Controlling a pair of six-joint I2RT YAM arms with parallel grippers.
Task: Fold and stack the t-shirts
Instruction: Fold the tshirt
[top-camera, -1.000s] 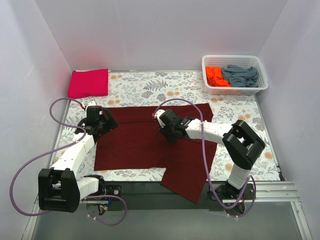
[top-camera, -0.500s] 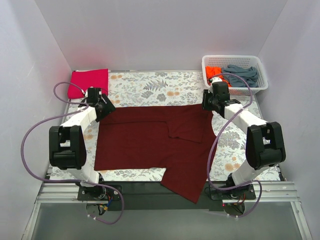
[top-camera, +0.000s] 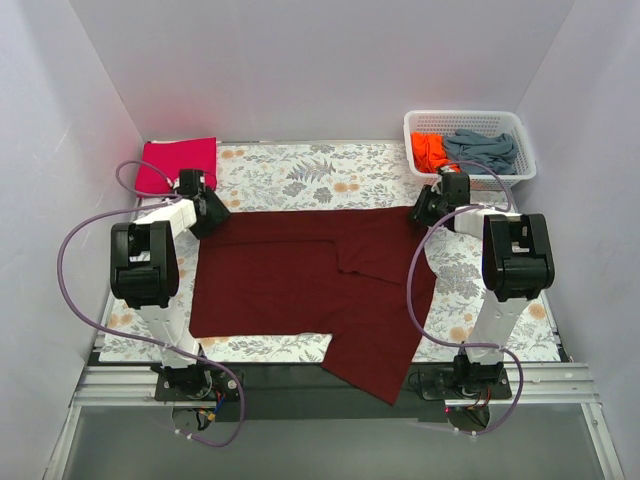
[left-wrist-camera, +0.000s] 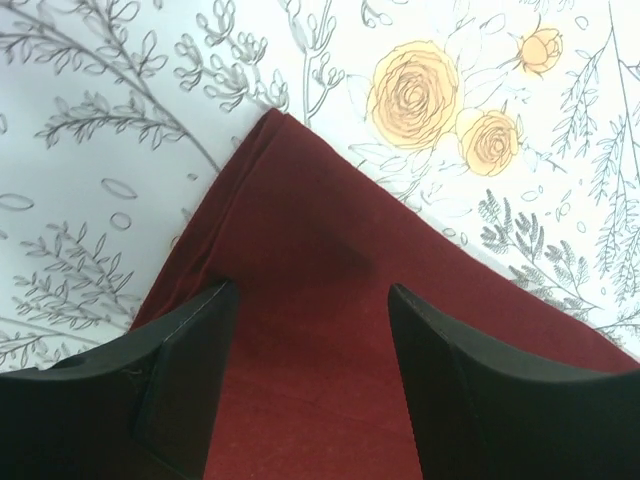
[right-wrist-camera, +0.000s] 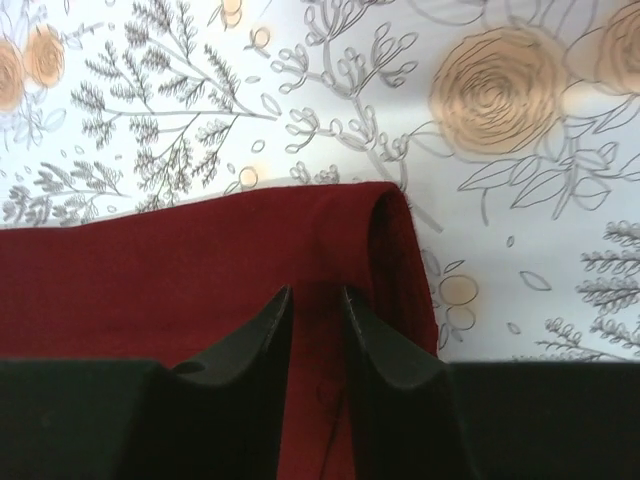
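The dark maroon t-shirt (top-camera: 300, 275) lies spread on the floral cloth, and one part hangs over the near edge. My left gripper (top-camera: 207, 213) is at its far left corner, jaws partly open over the maroon cloth (left-wrist-camera: 320, 250); the left gripper (left-wrist-camera: 310, 300) holds nothing. My right gripper (top-camera: 424, 209) is at the far right corner, where the edge is folded over (right-wrist-camera: 400, 240). The right gripper (right-wrist-camera: 315, 300) has its jaws only a narrow gap apart above the cloth. The magenta-pink t-shirt (top-camera: 178, 163) lies folded at the far left. The orange t-shirt (top-camera: 429, 151) and the grey-blue t-shirt (top-camera: 482, 150) lie in the basket.
The white lattice basket (top-camera: 470, 182) stands at the far right corner, just behind my right gripper. The floral table cloth (top-camera: 300, 175) covers the table between white walls. Purple cables loop beside both arms.
The right arm swung out from the shirt's middle to its far right corner. The shirt's upper right part has been spread flat. In the last half second both grippers reached slightly farther out.
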